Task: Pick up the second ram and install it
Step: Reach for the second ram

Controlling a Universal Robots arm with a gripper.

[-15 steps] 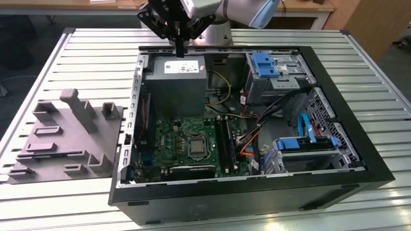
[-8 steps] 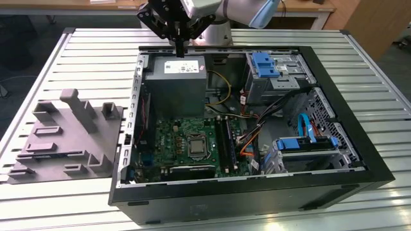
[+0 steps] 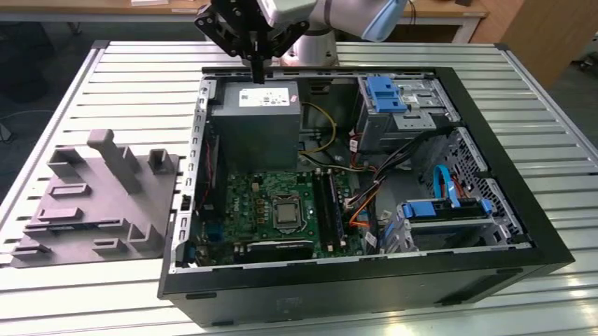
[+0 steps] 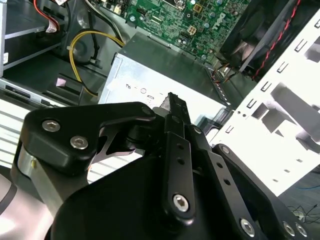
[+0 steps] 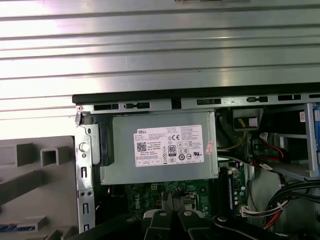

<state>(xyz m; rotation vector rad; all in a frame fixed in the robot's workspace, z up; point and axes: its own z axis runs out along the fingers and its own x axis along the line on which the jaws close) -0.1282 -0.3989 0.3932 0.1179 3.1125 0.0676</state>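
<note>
The claw [image 3: 258, 75] hangs tips-down over the open computer case [image 3: 355, 294], its two fingers drawn together. In both wrist views the tips [image 4: 171, 97] [image 5: 169, 199] meet in a narrow point with nothing seen held between them.

Straight below the claw sits the grey power supply box [image 3: 254, 122] with a white label on its upper face. The claw is raised above it and does not appear to touch it. Just behind the claw runs the case's black rim, and yellow cables [image 3: 327, 126] loop out of the box on one side.

Further from the claw, deeper in the case, lies the green motherboard [image 3: 271, 203] with its long black slot rails [image 3: 324, 203] side by side.

Well off to the claw's side, outside the case wall toward the exterior view's left, a grey moulded tray [image 3: 94, 203] rests on the slatted metal bench [image 3: 140, 77]. In the first wrist view a thin bluish strip [image 5: 14, 228] lies in a recess of that tray [image 5: 30, 190], at the very edge of the picture. It looks like the second ram, well apart from the claw, though too little of it shows to be sure.
</note>
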